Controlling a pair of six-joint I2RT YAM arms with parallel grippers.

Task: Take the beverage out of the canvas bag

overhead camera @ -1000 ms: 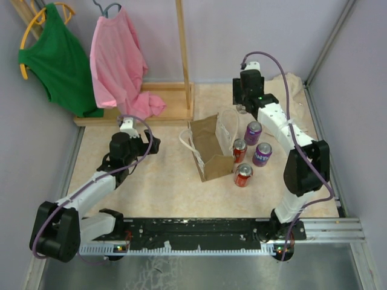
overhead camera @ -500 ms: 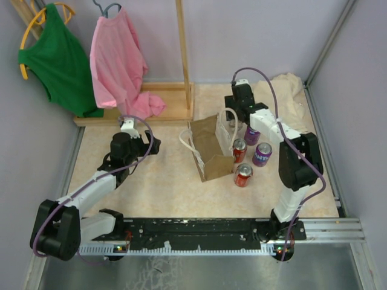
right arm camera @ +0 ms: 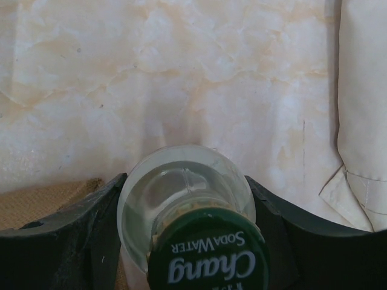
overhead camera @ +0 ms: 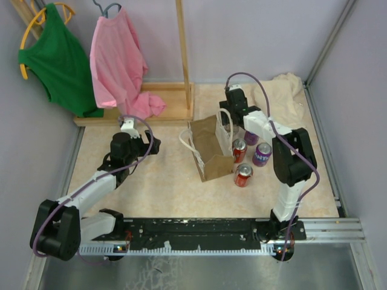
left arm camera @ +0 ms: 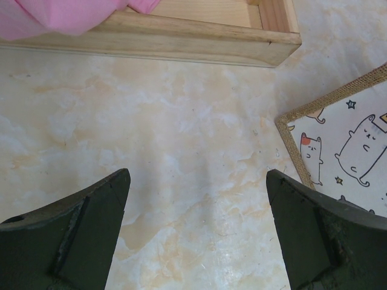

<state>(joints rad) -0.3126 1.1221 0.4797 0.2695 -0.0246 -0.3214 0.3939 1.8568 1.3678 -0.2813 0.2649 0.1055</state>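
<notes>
Top external view: on the left, the left gripper (overhead camera: 152, 144) hovers low over the table (overhead camera: 157, 187), jaws spread wide with nothing between them. In the centre sits the bag (overhead camera: 208, 151). At its far right corner the right gripper (right arm camera: 186, 179) is pinching a clear bottle (right arm camera: 181, 196) with a green cap (right arm camera: 208, 257), the bag's edge just beside it. Right of the bag stand four cans (overhead camera: 243, 175). A beige cloth (overhead camera: 289, 84) lies in the far corner.
</notes>
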